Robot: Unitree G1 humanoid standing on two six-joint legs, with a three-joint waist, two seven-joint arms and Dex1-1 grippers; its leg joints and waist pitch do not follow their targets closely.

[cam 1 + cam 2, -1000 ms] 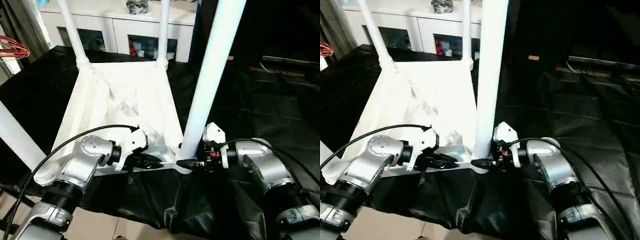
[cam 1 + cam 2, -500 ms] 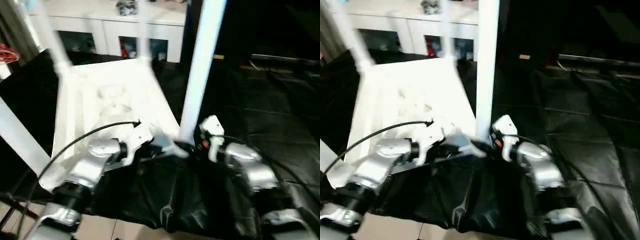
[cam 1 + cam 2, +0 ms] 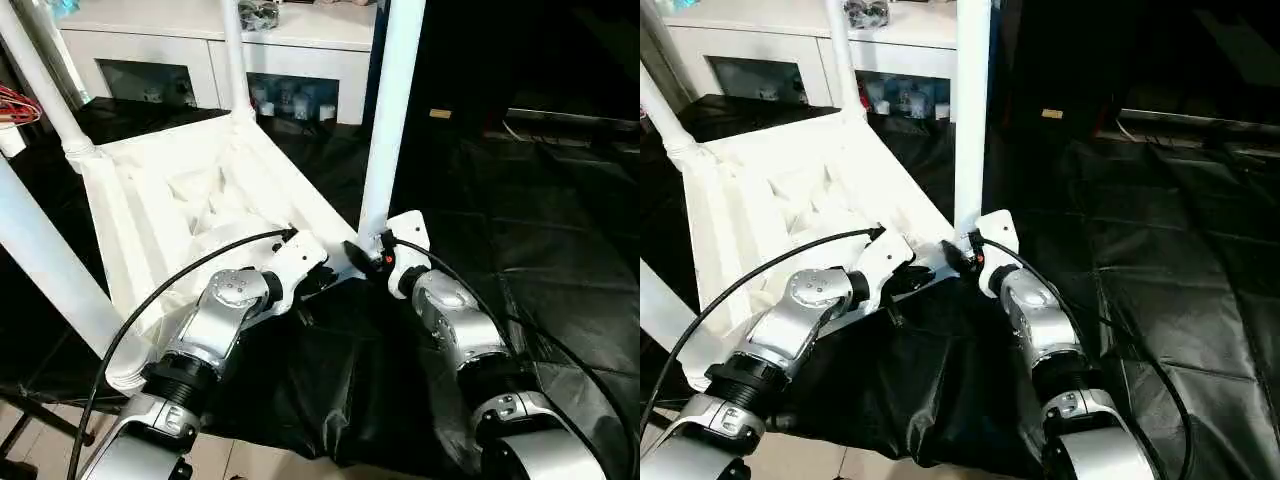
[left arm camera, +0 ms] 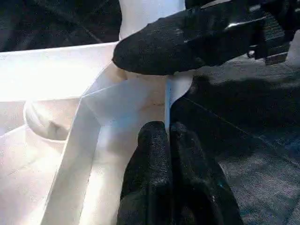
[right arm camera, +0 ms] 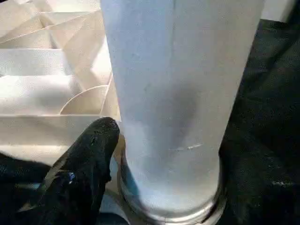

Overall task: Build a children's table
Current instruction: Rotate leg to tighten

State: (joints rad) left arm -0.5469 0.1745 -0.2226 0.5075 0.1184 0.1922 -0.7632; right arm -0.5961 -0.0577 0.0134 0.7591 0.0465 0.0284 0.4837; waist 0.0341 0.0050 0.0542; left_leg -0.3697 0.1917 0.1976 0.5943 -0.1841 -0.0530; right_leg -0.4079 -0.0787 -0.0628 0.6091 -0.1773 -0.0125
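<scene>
Left gripper (image 4: 166, 140): fingers pinched shut on the near rim of the upturned tabletop (image 3: 150, 200). Right gripper (image 3: 362, 252): at the base of the near-right leg (image 3: 392, 110); grip could not be told. Behind: white cabinet (image 3: 300, 60).

Overhead light; tabletop (image 3: 190, 200) ribs glare near-white, black cloth (image 3: 520, 210) beside it dim. Head views sharp. Left wrist view: tabletop edge overexposed, black fingers (image 4: 154, 183) slightly soft.

black cloth (image 3: 560, 220) on surface | white cabinet (image 3: 300, 60) behind (glass doors)
</scene>
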